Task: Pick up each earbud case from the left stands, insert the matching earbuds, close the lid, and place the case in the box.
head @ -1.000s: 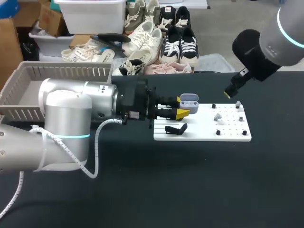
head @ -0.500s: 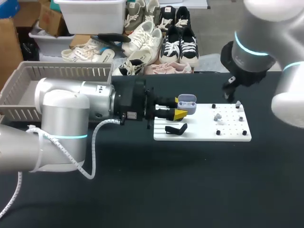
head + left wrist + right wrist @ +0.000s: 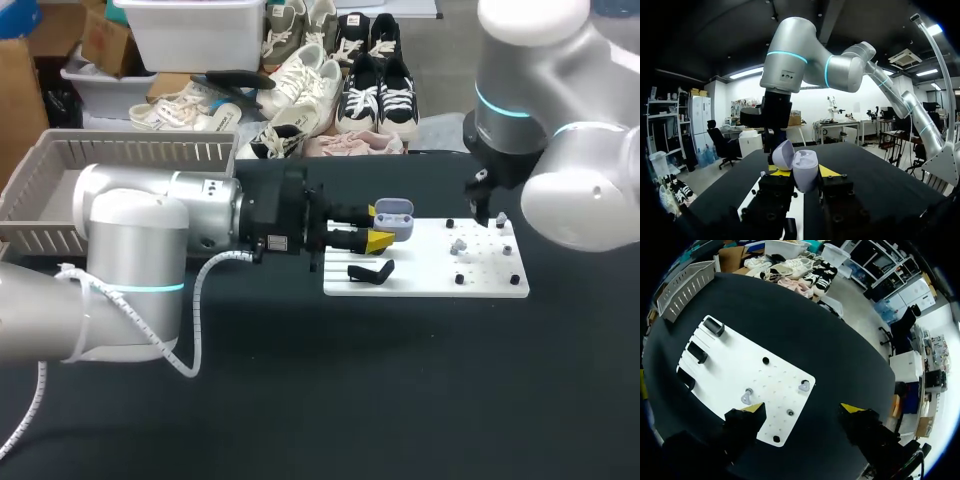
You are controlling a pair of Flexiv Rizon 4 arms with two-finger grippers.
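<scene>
Earbud case [image 3: 397, 217] [image 3: 804, 170]: lavender, lid swung open, held just above the left end of the white board, in the middle of the head view.
Left hand [image 3: 378, 229] [image 3: 802, 176]: clamped on the case, one yellow-tipped finger against each side. Its arm lies level across the tabletop from the left edge of the head view.
Right hand [image 3: 478, 207] [image 3: 803, 407]: released, with its fingers spread wide apart. It hangs over the far right part of the board, upper right of centre in the head view, pointing down at the pegs.
Earbuds [image 3: 746, 398]: two small grey pieces seated on the board, well apart from each other. One lies just ahead of one right fingertip, the other nearer the board's edge.
White board [image 3: 425, 280]: a flat rectangle on the tabletop, with rows of small holes and a few black pegs on its right half.
Black stands [image 3: 697, 352]: three in a row along the board's left end; the head view shows only the nearest.
Basket [image 3: 60, 190]: grey with slatted walls, on the tabletop at the upper left of the head view, behind the left arm.
Tabletop [image 3: 400, 390]: black.
</scene>
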